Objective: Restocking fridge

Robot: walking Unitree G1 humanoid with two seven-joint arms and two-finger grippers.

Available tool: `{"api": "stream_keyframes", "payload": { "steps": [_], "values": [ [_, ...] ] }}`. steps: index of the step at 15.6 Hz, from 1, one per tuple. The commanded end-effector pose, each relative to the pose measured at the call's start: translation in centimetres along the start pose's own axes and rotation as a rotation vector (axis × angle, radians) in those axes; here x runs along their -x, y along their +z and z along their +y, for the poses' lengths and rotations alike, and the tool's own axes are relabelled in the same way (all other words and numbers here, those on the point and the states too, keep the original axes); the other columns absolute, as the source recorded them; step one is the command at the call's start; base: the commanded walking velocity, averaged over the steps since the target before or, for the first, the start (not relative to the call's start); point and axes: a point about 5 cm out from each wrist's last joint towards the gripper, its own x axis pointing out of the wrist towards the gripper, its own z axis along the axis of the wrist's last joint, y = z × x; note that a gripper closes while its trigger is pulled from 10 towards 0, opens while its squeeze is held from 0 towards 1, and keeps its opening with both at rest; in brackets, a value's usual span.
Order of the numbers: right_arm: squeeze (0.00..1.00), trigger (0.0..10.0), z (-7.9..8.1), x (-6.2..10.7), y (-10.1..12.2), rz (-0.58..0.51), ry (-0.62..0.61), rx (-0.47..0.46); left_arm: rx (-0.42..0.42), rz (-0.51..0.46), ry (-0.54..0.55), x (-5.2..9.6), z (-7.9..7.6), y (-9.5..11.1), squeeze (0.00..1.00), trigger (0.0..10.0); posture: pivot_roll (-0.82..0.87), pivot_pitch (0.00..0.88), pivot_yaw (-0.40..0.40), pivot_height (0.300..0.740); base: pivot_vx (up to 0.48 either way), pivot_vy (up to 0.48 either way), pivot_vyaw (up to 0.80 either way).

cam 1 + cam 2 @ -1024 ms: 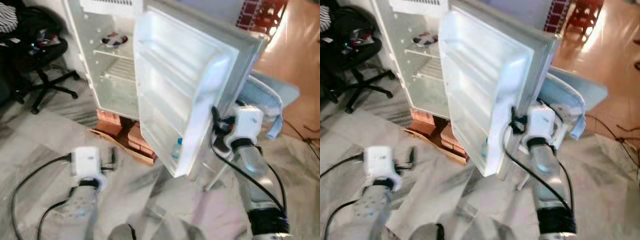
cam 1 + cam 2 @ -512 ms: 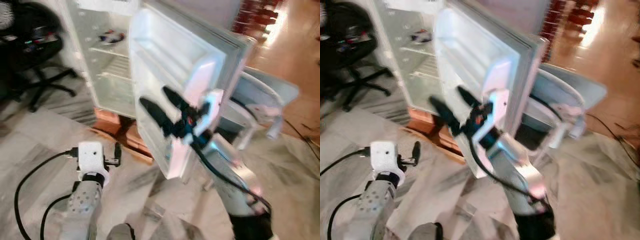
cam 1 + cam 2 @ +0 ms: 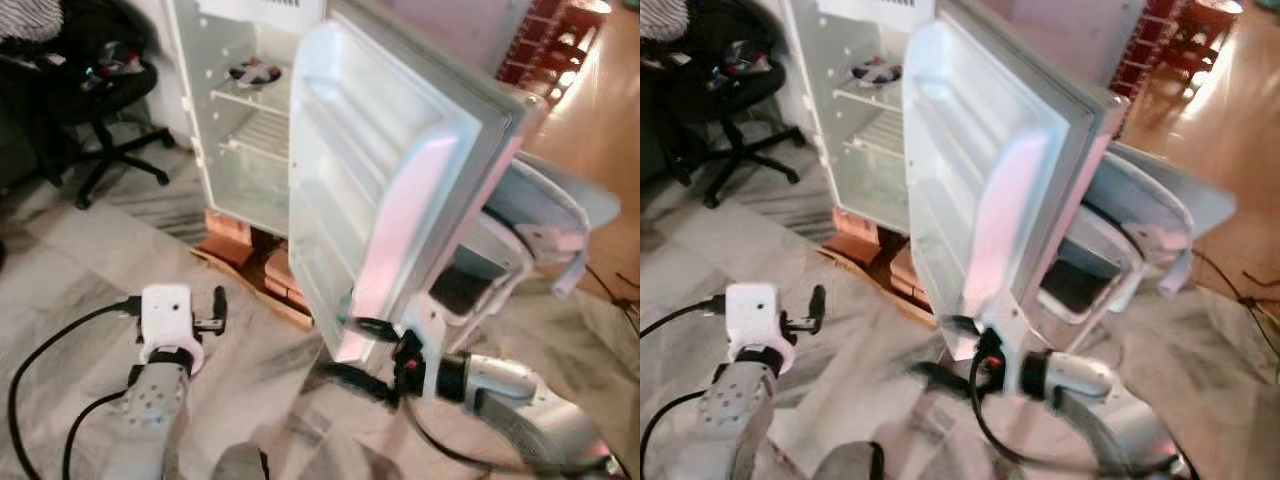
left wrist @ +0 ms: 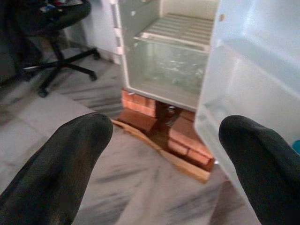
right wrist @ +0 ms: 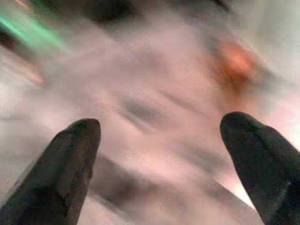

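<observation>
The white fridge [image 3: 245, 150] stands open on red bricks [image 3: 245, 255], its door [image 3: 385, 170] swung out toward me. Its wire shelves look bare apart from a small dark item [image 3: 255, 72] on the upper shelf. My right gripper [image 3: 358, 352] is low, just under the door's bottom corner, fingers pointing left and open with nothing between them; its wrist view is a motion blur. Further left, my left gripper [image 3: 218, 308] hovers open and empty above the marble floor, facing the fridge's lower compartment [image 4: 173, 65]. A speck of blue [image 4: 296, 146] shows at the door's lowest shelf.
A black office chair [image 3: 100, 95] stands left of the fridge. Behind the door on the right leans a white and pale-blue plastic frame [image 3: 535, 230]. A red crate [image 3: 560, 35] sits at the back right on a wooden floor. Black cables trail along my left arm.
My right arm swung from behind the door's edge, across its front, down to below its bottom corner. The left arm barely moved. The camera shifted slightly.
</observation>
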Motion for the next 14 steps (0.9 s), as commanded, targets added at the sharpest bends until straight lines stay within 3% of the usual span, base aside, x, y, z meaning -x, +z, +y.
{"api": "stream_keyframes", "payload": {
  "steps": [1,2,4,5,8,14],
  "values": [
    [0.00,10.0,-2.1,0.3,-0.9,0.045,-0.166,0.013,0.000,0.035,-0.011,0.1,-0.1,-0.6,0.00,10.0,0.18,0.092,-0.047,0.740,0.000,0.000,0.00],
    [0.00,10.0,-3.8,0.8,-1.3,0.040,-0.314,-0.102,-0.003,0.045,-0.010,0.1,-0.1,-0.7,0.00,10.0,0.18,0.092,-0.045,0.740,0.000,0.000,0.00],
    [0.00,10.0,-6.7,1.9,-0.6,0.025,-0.565,-0.055,-0.013,0.057,-0.014,0.1,0.0,-0.9,0.00,10.0,0.18,0.094,-0.039,0.740,0.000,0.000,0.00],
    [0.00,10.0,-7.4,2.1,-0.2,0.001,-0.622,-0.070,-0.014,0.058,-0.015,0.1,0.0,-0.9,0.00,10.0,0.18,0.094,-0.039,0.740,0.000,0.000,0.00],
    [0.00,10.0,-9.4,2.3,1.4,-0.058,-0.742,-0.002,-0.019,0.065,-0.020,0.2,0.0,-0.9,0.00,10.0,0.19,0.095,-0.038,0.740,0.000,0.000,0.00],
    [0.00,10.0,-12.2,3.0,6.0,-0.289,-0.926,-0.037,-0.026,0.074,-0.031,0.2,-0.1,-1.0,0.00,10.0,0.20,0.100,-0.038,0.740,0.000,0.000,0.00]
  ]
}}
